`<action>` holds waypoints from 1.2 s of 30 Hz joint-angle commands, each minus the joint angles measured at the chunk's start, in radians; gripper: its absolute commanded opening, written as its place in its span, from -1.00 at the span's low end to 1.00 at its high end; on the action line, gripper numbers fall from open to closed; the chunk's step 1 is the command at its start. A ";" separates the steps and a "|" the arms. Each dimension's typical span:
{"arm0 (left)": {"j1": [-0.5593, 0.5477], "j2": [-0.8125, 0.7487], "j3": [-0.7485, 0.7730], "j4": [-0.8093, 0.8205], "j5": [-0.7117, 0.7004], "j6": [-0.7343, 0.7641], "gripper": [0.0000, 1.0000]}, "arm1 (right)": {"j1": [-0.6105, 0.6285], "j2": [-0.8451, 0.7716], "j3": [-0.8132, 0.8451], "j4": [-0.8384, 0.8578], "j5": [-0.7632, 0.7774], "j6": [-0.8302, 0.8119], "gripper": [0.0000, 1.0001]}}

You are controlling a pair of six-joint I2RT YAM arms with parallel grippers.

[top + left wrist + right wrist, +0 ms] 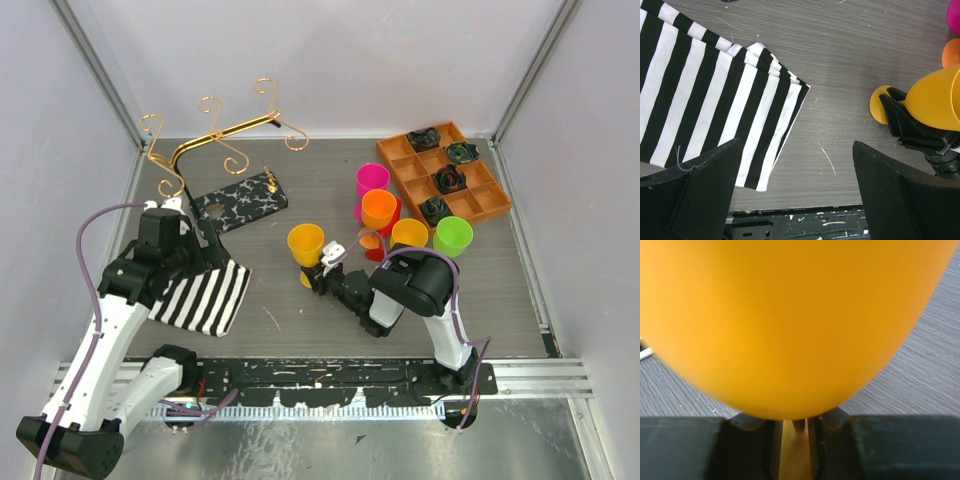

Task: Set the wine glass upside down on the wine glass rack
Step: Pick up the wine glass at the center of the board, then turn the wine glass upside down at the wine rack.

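Cups and a tray stand right of the glass; the rack is far-left, past a cloth. The right gripper narrowly brackets the glass stem, contact unclear. The left gripper gapes empty over the cloth.

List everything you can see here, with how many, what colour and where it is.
wine glass rack: one, gold, marbled black-and-white base, far left.
striped cloth: one, black and white, near left.
wine glass: one, yellow-orange, upright at centre, stem between the right gripper's jaws.
magenta glass, orange glass, yellow glass, green glass: one each, clustered right of centre.
red item: one, partly hidden behind the orange glass.
compartment tray: one, orange, far right.
rosettes: four, black, in separate tray compartments.
left gripper: one, black, open over the table at the cloth's edge.
right gripper: one, black, at the wine glass stem; grip unclear.
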 commanded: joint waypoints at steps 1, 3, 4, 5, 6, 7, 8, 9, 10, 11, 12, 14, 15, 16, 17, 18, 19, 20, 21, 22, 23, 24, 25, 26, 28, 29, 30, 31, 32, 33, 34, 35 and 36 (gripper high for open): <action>0.004 -0.004 -0.009 0.021 0.007 0.005 0.96 | 0.005 -0.014 0.006 0.157 0.001 -0.019 -0.53; 0.004 -0.009 -0.007 0.019 0.003 0.005 0.96 | 0.005 -0.019 0.002 0.156 -0.001 -0.020 -0.72; 0.004 -0.013 -0.007 0.017 -0.001 0.004 0.96 | 0.005 -0.022 0.001 0.156 0.002 -0.018 -0.80; 0.004 -0.018 -0.007 0.016 -0.006 0.004 0.96 | 0.004 -0.026 -0.003 0.156 0.009 -0.014 -0.86; 0.004 -0.027 -0.006 0.016 -0.017 0.001 0.96 | 0.005 -0.031 -0.007 0.156 0.014 -0.014 -0.90; 0.004 -0.034 -0.005 0.013 -0.029 -0.003 0.96 | 0.005 -0.038 -0.014 0.156 0.018 -0.012 -0.93; 0.004 -0.041 -0.001 0.008 -0.047 -0.007 0.96 | 0.005 -0.047 -0.021 0.157 0.020 -0.012 -0.95; 0.005 -0.052 0.001 0.001 -0.068 -0.012 0.96 | 0.004 -0.059 -0.032 0.157 0.023 -0.011 -0.98; 0.005 -0.061 0.004 -0.005 -0.091 -0.017 0.96 | 0.005 -0.074 -0.042 0.157 0.026 -0.009 -0.98; 0.004 -0.073 0.007 -0.014 -0.105 -0.023 0.96 | 0.005 -0.092 -0.054 0.156 0.030 -0.005 -0.99; 0.004 -0.089 0.005 -0.012 -0.113 -0.024 0.96 | 0.005 -0.113 -0.067 0.156 0.036 0.001 -0.98; 0.005 -0.127 -0.011 0.004 -0.117 -0.040 0.96 | 0.005 -0.170 -0.100 0.154 0.051 0.034 -0.98; 0.004 -0.150 -0.022 0.013 -0.124 -0.053 0.96 | 0.005 -0.196 -0.118 0.153 0.087 0.061 -0.99; 0.004 -0.175 -0.033 0.023 -0.126 -0.059 0.96 | 0.005 -0.223 -0.136 0.147 0.092 0.084 -0.99; 0.004 -0.197 -0.039 0.030 -0.120 -0.058 0.96 | 0.005 -0.255 -0.150 0.131 0.095 0.103 -0.99; 0.004 -0.219 -0.041 0.026 -0.115 -0.059 0.96 | 0.005 -0.289 -0.162 0.094 0.098 0.127 -0.99; 0.004 -0.240 -0.040 0.018 -0.114 -0.067 0.96 | 0.005 -0.333 -0.168 0.038 0.096 0.148 -0.99; 0.004 -0.260 -0.041 0.016 -0.113 -0.071 0.96 | 0.005 -0.379 -0.167 -0.029 0.081 0.162 -0.99; 0.005 -0.287 -0.043 0.017 -0.101 -0.070 0.96 | 0.005 -0.424 -0.158 -0.148 0.072 0.170 -0.98; 0.004 -0.308 -0.044 0.022 -0.087 -0.064 0.96 | 0.005 -0.470 -0.142 -0.255 0.030 0.176 -0.99; 0.004 -0.325 -0.046 0.028 -0.072 -0.057 0.96 | 0.005 -0.511 -0.116 -0.357 0.008 0.179 -0.98; 0.005 -0.340 -0.046 0.031 -0.058 -0.052 0.96 | 0.005 -0.550 -0.089 -0.469 -0.012 0.179 -0.99; 0.004 -0.354 -0.045 0.029 -0.048 -0.049 0.96 | 0.005 -0.588 -0.061 -0.561 -0.034 0.176 -0.99; 0.004 -0.365 -0.044 0.025 -0.036 -0.044 0.96 | 0.005 -0.622 -0.044 -0.620 -0.056 0.171 -0.99; 0.004 -0.384 -0.046 0.018 -0.008 -0.037 0.96 | 0.004 -0.692 -0.057 -0.649 -0.105 0.171 -0.99; 0.003 -0.391 -0.046 0.014 0.001 -0.035 0.96 | 0.005 -0.746 -0.069 -0.654 -0.112 0.179 -0.98; 0.004 -0.396 -0.045 0.008 0.004 -0.036 0.96 | 0.004 -0.786 -0.075 -0.668 -0.115 0.183 -0.98; 0.004 -0.400 -0.045 0.005 0.004 -0.040 0.96 | 0.005 -0.824 -0.074 -0.700 -0.119 0.184 -0.99; 0.005 -0.401 -0.044 0.006 0.004 -0.043 0.96 | 0.004 -0.866 -0.069 -0.747 -0.120 0.180 -0.99; 0.004 -0.401 -0.044 0.010 0.014 -0.045 0.96 | 0.005 -0.906 -0.062 -0.790 -0.119 0.177 -0.99; 0.005 -0.396 -0.046 0.023 0.035 -0.050 0.96 | 0.005 -0.947 -0.059 -0.831 -0.116 0.173 -0.99; 0.004 -0.388 -0.051 0.035 0.066 -0.063 0.96 | 0.005 -0.990 -0.058 -0.865 -0.117 0.169 -0.99; 0.004 -0.376 -0.060 0.058 0.111 -0.085 0.96 | 0.005 -1.030 -0.057 -0.898 -0.113 0.165 -0.98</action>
